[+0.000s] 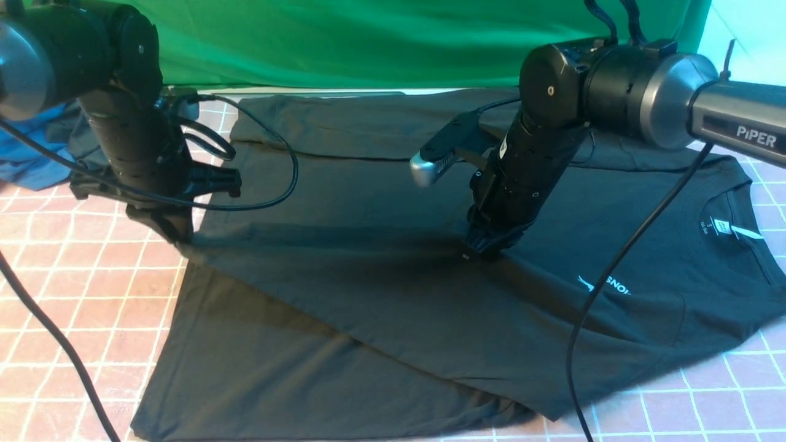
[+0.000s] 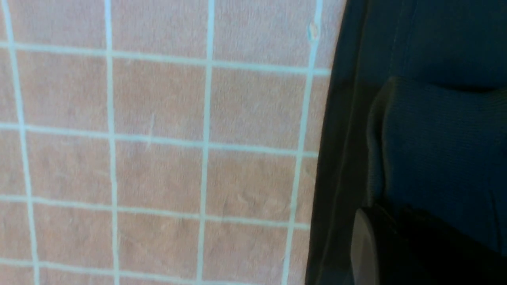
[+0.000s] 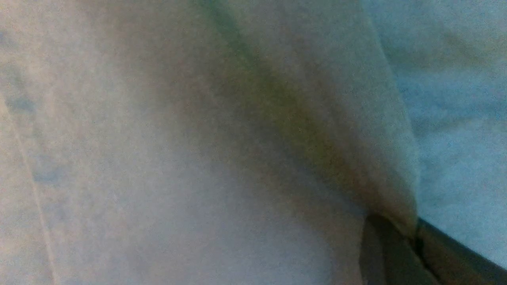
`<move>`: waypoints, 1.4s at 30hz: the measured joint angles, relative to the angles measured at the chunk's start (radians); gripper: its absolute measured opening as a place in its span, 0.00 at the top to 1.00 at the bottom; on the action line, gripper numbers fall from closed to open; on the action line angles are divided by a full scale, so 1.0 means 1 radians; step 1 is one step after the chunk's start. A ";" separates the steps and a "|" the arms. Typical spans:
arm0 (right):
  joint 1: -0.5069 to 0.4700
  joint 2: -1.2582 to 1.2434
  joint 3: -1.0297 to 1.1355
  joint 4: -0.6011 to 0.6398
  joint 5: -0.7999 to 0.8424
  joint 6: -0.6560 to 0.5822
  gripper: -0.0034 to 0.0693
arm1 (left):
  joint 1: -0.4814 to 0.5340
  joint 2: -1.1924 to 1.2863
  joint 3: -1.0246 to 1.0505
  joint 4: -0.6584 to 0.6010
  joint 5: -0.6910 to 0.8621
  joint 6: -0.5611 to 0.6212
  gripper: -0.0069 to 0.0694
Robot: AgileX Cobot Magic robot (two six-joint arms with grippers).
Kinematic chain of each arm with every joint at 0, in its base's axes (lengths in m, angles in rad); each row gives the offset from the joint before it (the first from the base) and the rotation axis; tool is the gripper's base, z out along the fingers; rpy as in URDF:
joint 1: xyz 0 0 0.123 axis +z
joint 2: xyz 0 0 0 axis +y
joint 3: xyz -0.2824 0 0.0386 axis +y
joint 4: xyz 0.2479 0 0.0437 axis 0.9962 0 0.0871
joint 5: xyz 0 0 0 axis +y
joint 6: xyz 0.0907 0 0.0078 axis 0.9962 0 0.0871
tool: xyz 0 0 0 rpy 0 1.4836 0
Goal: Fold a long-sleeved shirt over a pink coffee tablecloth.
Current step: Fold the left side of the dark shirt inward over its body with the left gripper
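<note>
Shirt (image 1: 381, 294) first: it lies spread across the tablecloth (image 1: 80, 288), black and mostly flat. Its collar end is toward the robot's right and its hem end toward the left. The white chest lettering (image 1: 614, 287) faces up, partly crossed by a hanging cable (image 1: 605, 276). The white label (image 1: 724, 228) shows inside the neck. A long crease runs along the shirt's far edge, where a strip of fabric is folded in.

The left gripper (image 1: 164, 228) stands at the shirt's hem edge, clenched on the fabric. The hem rises off the tablecloth to meet it. In the left wrist view, bunched shirt (image 2: 435, 150) sits against one of its fingers (image 2: 362, 245), with gridded tablecloth (image 2: 158, 138) bare beside it.

The right gripper (image 1: 485, 248) points steeply down into the shirt's middle, between hem and lettering. Its jaws are drawn together, and a small ridge of shirt (image 3: 198, 158) runs up into its fingers (image 3: 396, 253) in the right wrist view. That picture is washed out and blurred, so I'd only say it looks pinched.

Beyond the shirt's far edge hangs a green cloth (image 1: 368, 43). A blue garment (image 1: 31, 153) lies crumpled off the shirt's hem end, behind the left arm.
</note>
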 joint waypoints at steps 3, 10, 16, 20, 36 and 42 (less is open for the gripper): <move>0.000 0.015 0.000 -0.003 -0.017 0.020 0.87 | 0.000 0.000 0.000 0.007 -0.056 0.000 0.85; 0.000 0.037 0.000 -0.004 -0.021 0.050 0.79 | 0.000 0.000 0.000 0.010 -0.100 0.000 0.85; 0.000 0.045 0.000 -0.005 -0.016 0.077 0.58 | 0.000 0.000 0.000 0.010 -0.072 0.000 0.84; 0.000 0.046 0.000 -0.005 -0.012 0.082 0.40 | 0.000 0.000 0.000 0.014 -0.036 0.000 0.74; 0.000 0.046 0.000 -0.008 0.025 0.109 0.37 | 0.000 0.027 -0.048 -0.060 -0.229 0.026 0.20; 0.000 0.046 0.000 -0.008 0.026 0.115 0.37 | 0.000 0.109 -0.048 -0.058 -0.218 0.064 0.20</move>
